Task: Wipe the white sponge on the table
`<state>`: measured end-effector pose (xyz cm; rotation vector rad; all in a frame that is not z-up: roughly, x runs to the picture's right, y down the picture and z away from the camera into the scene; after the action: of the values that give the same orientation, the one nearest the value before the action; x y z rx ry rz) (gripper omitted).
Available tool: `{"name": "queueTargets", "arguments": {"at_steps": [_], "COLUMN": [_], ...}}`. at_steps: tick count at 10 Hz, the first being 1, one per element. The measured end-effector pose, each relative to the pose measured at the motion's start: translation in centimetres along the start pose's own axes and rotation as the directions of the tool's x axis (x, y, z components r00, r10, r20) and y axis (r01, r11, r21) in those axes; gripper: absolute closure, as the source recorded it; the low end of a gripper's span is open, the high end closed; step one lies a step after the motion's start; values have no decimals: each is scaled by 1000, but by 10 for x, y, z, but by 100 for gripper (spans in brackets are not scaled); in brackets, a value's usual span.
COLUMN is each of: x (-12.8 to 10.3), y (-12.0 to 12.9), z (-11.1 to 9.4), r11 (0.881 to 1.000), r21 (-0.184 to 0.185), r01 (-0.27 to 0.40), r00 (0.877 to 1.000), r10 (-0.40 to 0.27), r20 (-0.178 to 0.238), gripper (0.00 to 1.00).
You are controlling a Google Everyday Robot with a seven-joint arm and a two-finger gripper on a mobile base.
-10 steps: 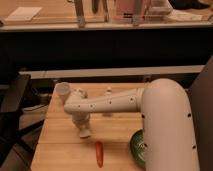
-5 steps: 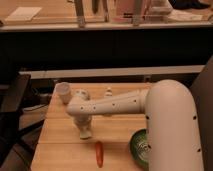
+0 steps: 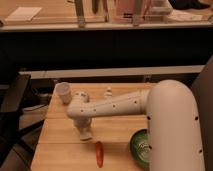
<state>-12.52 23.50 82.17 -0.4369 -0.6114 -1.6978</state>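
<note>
Robot gripper, tip down on the light wooden worktop, has crept slightly nearer its front edge, white block-shaped sponge apparently beneath it: wiping stroke likely under way; grasp indeterminable.

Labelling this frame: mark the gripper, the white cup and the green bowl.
gripper [image 3: 85,133], camera view, lower tip, down at the table [image 3: 57,145].
white cup [image 3: 64,93], camera view, side wall.
green bowl [image 3: 138,148], camera view, left rim.

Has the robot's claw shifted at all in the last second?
Yes, slightly. The gripper has edged toward the near edge of the table, closer to the red object and farther from the white cup.
</note>
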Motion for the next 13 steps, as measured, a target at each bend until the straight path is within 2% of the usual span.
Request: {"name": "queueTargets", "arguments": {"at_steps": [13], "x": [-4], "y": [-22], "z": [2], "r11": [998], "r21": [1], "r01": [63], "r00": [998], "r10": [-63], "r20": [-14], "gripper": [95]}}
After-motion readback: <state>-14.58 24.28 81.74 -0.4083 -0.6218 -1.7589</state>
